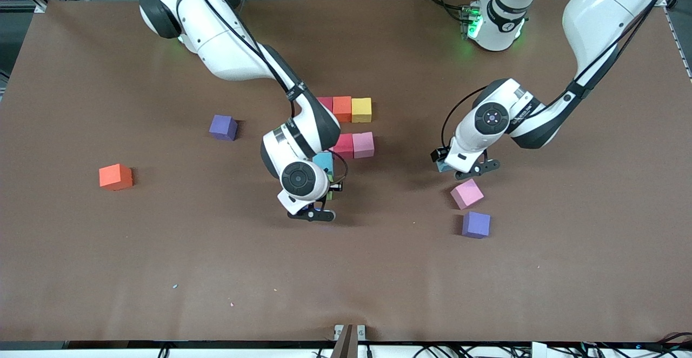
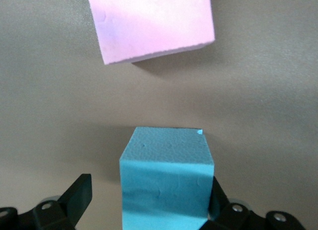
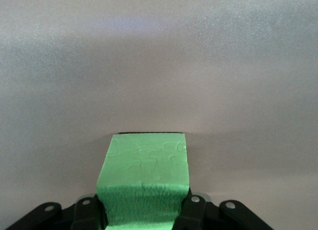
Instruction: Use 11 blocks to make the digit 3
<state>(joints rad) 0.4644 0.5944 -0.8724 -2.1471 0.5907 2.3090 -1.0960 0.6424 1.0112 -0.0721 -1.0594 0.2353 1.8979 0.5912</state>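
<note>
The twelve small matte foam cubes are only partly arranged. At the centre of the front view a top row of pink cube point(image 1: 325, 102), orange cube point(image 1: 342, 108) and yellow cube point(image 1: 361, 110) is laid; below it sit a red cube point(image 1: 344, 145) and pink cube point(image 1: 363, 144), with a light blue cube point(image 1: 323, 161) just under them. The right gripper point(image 3: 144, 210) is clamped on a green cube point(image 3: 145, 178), low over the table beside that blue cube. The left gripper point(image 2: 149, 202) straddles another light blue cube point(image 2: 166, 178) with jaws apart, right of centre. Still loose: a pink cube point(image 1: 466, 193) just below it and an orange-red cube point(image 1: 115, 177) at mid-left. Roughly half seems done.
</note>
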